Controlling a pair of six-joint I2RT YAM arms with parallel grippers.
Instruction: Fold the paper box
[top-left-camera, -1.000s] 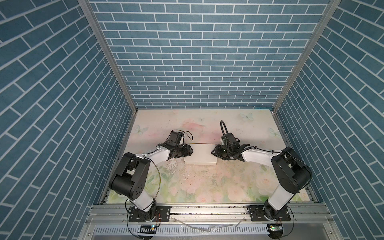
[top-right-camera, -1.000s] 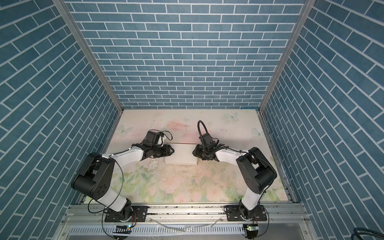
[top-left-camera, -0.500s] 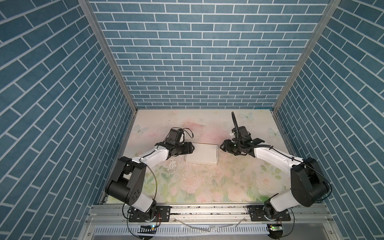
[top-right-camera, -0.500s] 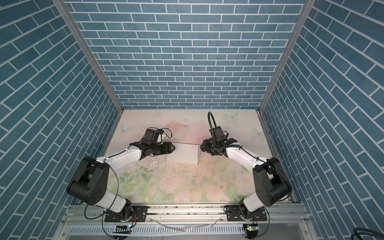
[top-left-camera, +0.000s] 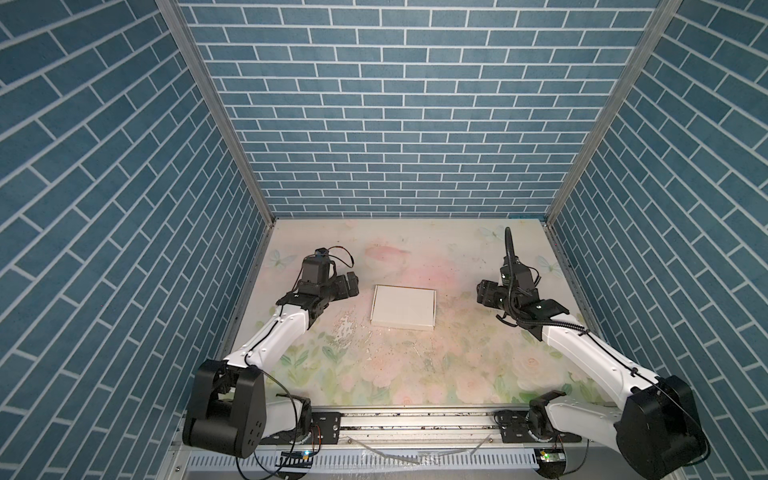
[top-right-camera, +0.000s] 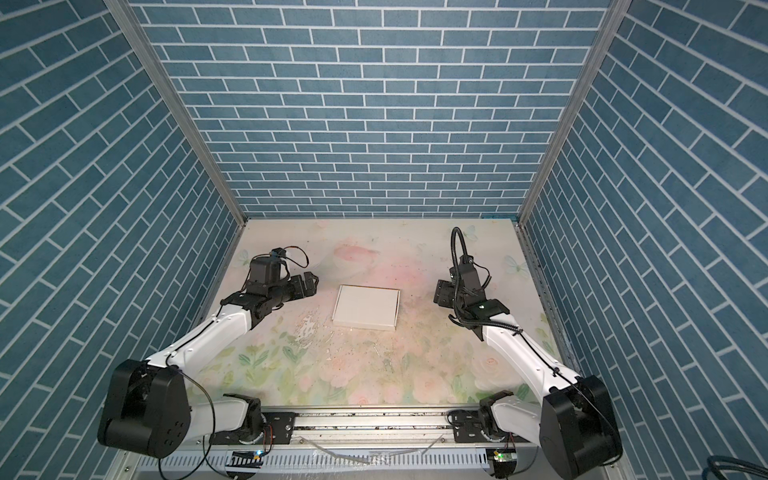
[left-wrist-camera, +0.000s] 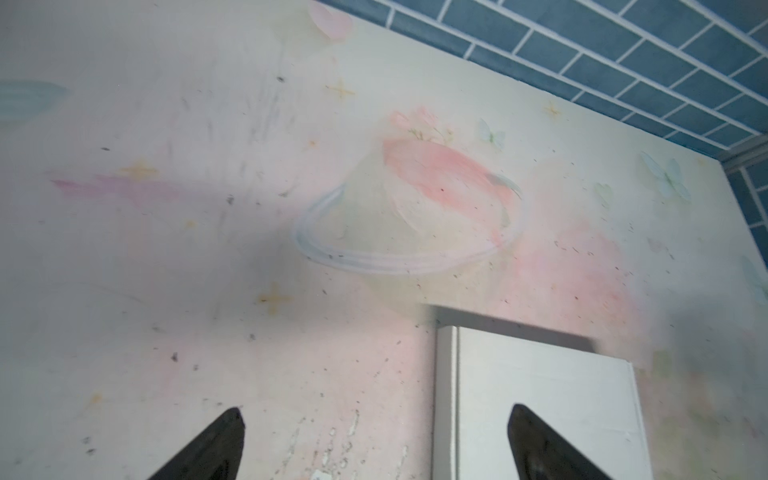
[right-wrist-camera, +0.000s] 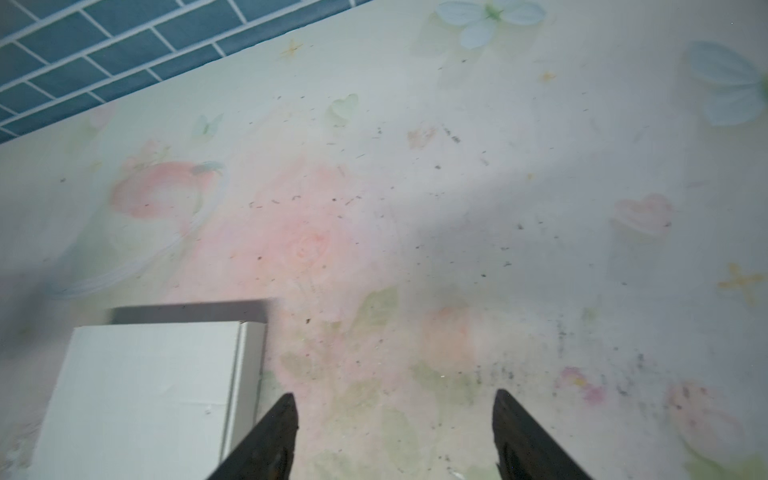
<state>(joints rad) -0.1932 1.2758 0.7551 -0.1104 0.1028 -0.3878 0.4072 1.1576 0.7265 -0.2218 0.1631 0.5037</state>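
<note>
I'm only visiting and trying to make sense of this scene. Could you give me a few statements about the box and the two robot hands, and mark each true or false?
1. The box lies flat on the table, between the two hands. True.
2. The left hand is gripping the box. False: it is open and sits beside the box, apart from it.
3. The right hand is open and holds nothing. True.
4. The lid of the box stands straight up. False: the lid is down and the box looks closed.
</note>
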